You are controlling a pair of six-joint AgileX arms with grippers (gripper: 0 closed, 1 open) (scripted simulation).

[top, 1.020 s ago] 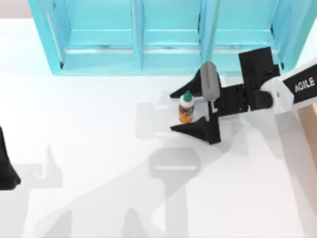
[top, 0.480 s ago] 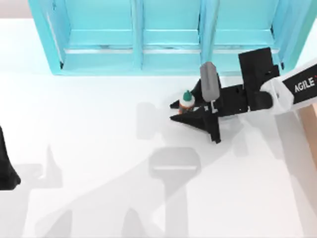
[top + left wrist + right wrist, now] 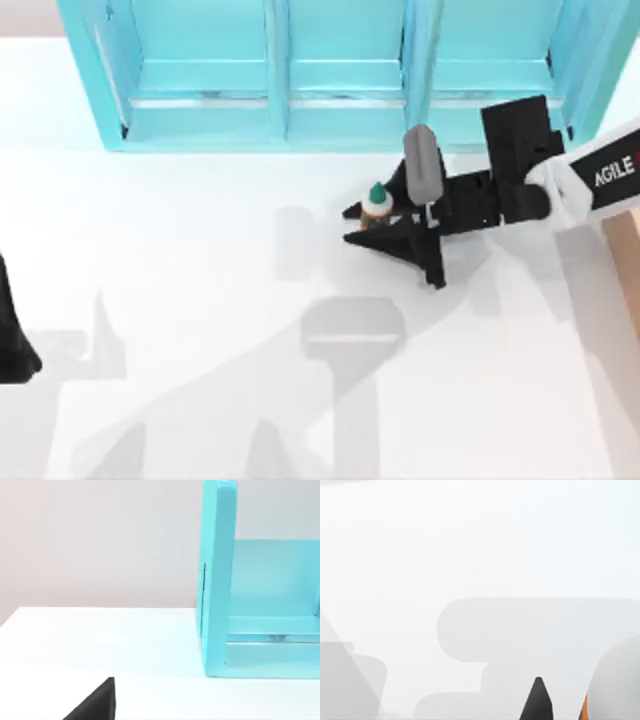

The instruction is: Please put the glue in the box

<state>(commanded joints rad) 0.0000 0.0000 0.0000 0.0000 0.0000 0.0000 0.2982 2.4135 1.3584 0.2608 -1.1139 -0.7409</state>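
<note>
The glue (image 3: 376, 204), a small bottle with a green pointed cap and orange label, stands right of the table's middle, just in front of the teal shelf unit. My right gripper (image 3: 358, 225) reaches in from the right and is shut on the glue, one black finger on each side of it. In the right wrist view a black fingertip (image 3: 537, 702) and a sliver of the glue's orange label (image 3: 583, 711) show at the lower edge. The box (image 3: 625, 262) is a tan strip at the table's right edge, partly under the right arm. My left gripper (image 3: 12, 345) is parked at the left edge.
A large teal three-compartment shelf unit (image 3: 330, 70) spans the back of the table; its end wall (image 3: 218, 580) stands close in the left wrist view. White tabletop (image 3: 200, 300) stretches in front and to the left.
The right gripper's fingers have closed in on the glue, from wide apart to pressed against it. In the last half second almost nothing moved. The left arm stayed put.
</note>
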